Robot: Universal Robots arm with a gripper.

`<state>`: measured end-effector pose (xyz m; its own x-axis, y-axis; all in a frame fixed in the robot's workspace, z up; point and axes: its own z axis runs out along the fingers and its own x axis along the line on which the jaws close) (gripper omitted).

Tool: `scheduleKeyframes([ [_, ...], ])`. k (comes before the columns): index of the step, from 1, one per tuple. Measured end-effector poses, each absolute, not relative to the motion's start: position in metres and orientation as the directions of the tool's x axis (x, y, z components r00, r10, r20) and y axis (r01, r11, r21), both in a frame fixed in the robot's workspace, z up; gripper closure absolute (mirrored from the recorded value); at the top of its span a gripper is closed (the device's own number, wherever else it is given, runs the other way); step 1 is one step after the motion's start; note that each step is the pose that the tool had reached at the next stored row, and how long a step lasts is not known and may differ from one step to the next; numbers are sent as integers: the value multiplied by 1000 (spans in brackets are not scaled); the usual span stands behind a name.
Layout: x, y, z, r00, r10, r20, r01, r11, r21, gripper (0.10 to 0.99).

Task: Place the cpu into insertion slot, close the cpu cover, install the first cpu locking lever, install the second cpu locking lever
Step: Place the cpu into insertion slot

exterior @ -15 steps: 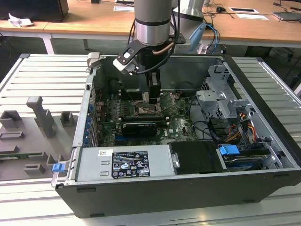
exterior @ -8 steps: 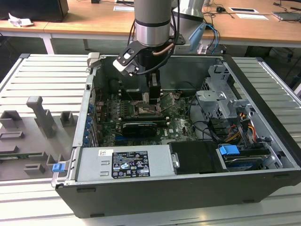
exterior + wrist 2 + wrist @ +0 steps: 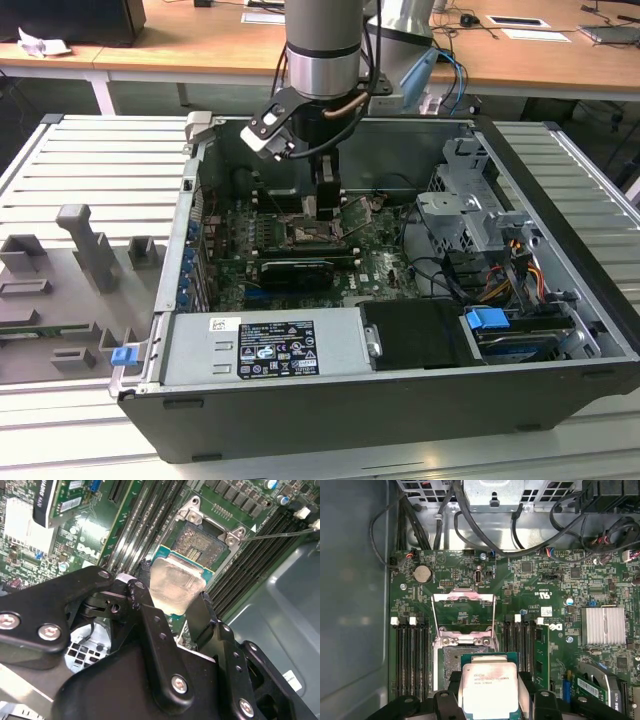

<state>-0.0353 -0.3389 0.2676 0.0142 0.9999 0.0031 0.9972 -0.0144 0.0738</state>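
Observation:
My gripper [image 3: 316, 206] reaches down into the open computer case and is shut on the cpu [image 3: 488, 691], a flat silver-topped square chip on a green edge. In the second wrist view the black fingers [image 3: 146, 577] clamp two opposite sides of the cpu [image 3: 175, 582]. The chip hangs just above and partly over the insertion slot [image 3: 450, 664], whose dark pin field [image 3: 199, 544] is bare. The cpu cover [image 3: 464, 596] stands flipped open beyond the socket. A thin wire locking lever [image 3: 280, 534] sticks out unlatched beside the slot.
Long black memory slots [image 3: 411, 660] flank the socket on both sides. A silver heatsink [image 3: 605, 625] and an expansion card [image 3: 55, 500] lie nearby. Cables [image 3: 485, 540] run above the board. Power supply [image 3: 260, 345] and drive cage [image 3: 470, 205] fill the case's near and right parts.

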Motion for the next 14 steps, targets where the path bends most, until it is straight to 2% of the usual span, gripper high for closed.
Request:
scheduleKeyframes([
  [14,-36,-338,260,18,1000,3,997,-18,72,557],
])
